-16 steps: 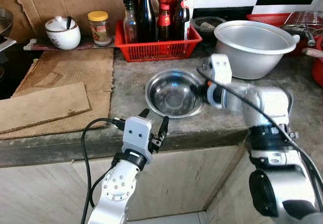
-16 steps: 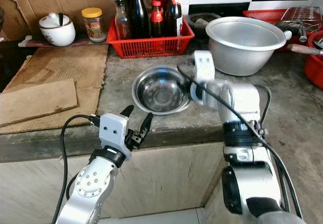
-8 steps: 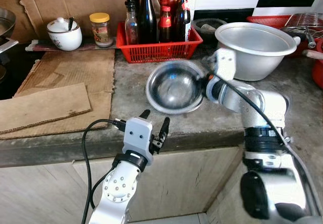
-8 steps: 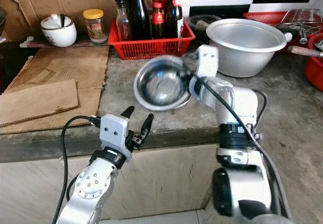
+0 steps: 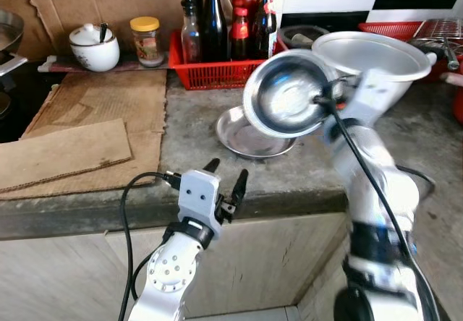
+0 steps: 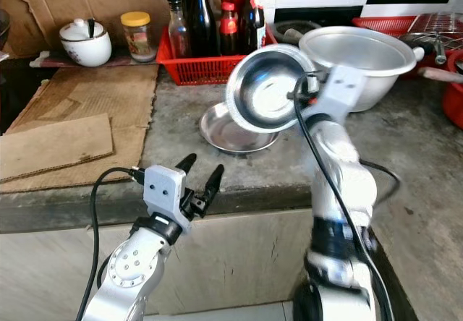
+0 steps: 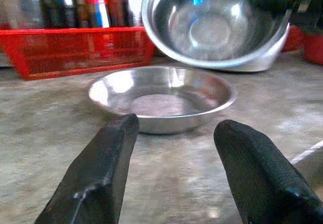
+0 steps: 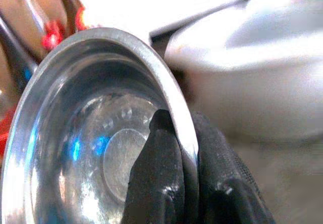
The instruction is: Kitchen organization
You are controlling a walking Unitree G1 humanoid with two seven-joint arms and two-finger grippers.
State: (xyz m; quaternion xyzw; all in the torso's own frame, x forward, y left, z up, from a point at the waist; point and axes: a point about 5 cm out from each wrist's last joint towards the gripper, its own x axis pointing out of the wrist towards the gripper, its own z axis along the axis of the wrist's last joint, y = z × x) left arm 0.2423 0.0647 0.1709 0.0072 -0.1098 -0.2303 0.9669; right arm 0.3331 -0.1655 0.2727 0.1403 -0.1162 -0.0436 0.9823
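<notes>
Above the desk (image 5: 181, 133), a steel bowl (image 5: 286, 103) was held tilted by its rim, pinched in the right pincer (image 8: 184, 183), just beside the large aluminium pot (image 5: 376, 53). A shallow steel dish (image 5: 249, 134) was left flat on the desk below it. The left pincer (image 5: 224, 183) was held wide apart at the desk's front edge.

Both head eyes look forward and down over the counter (image 5: 304, 176), sharing it; the left wrist camera sights low along the left gripper (image 7: 174, 176) toward the shallow dish (image 7: 161, 95) beyond; the right wrist camera sits close behind the right gripper (image 8: 184, 178), facing the held steel bowl (image 8: 96, 128).
</notes>
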